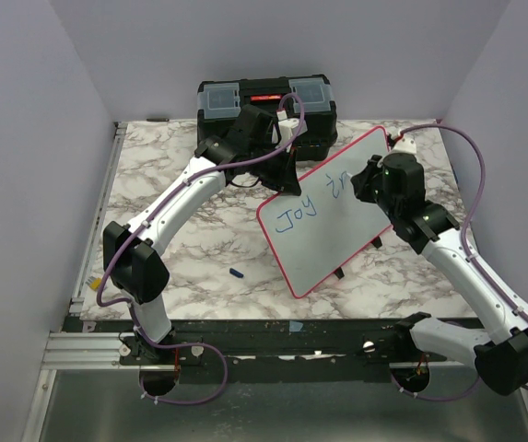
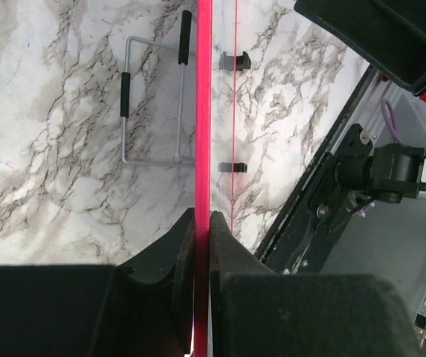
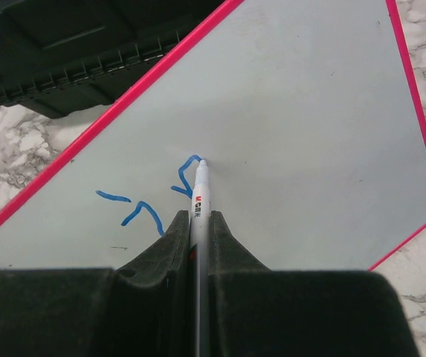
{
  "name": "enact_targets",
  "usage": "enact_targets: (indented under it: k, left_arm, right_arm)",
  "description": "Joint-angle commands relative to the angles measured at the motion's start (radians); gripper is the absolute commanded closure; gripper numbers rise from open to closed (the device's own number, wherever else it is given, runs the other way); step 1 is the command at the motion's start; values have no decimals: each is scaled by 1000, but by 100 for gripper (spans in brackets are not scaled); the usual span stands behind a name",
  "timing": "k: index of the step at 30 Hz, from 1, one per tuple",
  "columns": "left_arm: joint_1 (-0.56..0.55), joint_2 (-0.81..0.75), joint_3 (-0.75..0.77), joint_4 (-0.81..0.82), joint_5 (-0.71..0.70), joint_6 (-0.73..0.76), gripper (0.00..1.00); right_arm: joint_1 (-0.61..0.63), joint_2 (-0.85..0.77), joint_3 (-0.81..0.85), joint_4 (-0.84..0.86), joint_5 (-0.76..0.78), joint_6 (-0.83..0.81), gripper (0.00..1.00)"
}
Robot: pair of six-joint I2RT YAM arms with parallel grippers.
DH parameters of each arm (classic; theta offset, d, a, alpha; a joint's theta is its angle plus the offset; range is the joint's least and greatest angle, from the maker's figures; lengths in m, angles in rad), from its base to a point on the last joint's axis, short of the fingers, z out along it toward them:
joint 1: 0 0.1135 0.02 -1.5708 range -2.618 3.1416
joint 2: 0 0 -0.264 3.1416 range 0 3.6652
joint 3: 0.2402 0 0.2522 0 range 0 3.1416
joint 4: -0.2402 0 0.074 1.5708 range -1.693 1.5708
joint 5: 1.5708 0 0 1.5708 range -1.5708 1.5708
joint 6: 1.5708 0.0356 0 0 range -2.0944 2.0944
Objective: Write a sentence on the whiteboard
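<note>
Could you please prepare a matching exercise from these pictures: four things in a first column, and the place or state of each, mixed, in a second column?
Column 1:
1 whiteboard
2 marker
3 black toolbox
4 small blue piece

Column 2:
A at the far edge of the table
B lying alone on the table, touched by nothing
C rim clamped in the left pincer
D held by the right pincer, tip at the blue writing

Pairs: 1-C; 2-D; 3-A; 4-B
</note>
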State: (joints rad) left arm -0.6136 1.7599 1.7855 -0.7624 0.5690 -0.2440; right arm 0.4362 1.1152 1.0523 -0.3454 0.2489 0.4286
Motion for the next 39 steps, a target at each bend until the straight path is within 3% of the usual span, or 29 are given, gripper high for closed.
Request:
enact_targets:
  k: [1, 19, 26, 39]
  left_arm:
    - [-21, 0, 34, -35, 32, 44, 100]
    - [-21, 8, 78, -91, 13, 73, 100]
    - [-21, -11, 50, -69, 8, 68, 100]
    - [-21, -44, -13, -23, -10, 38, 100]
  right_arm:
    - [-2, -10, -38, -3, 6, 7, 99]
    - [-2, -80, -105, -30, 6, 38, 99]
    - [-3, -130, -69, -107, 47, 43, 99]
    - [-2, -246, -53, -205, -10, 64, 99]
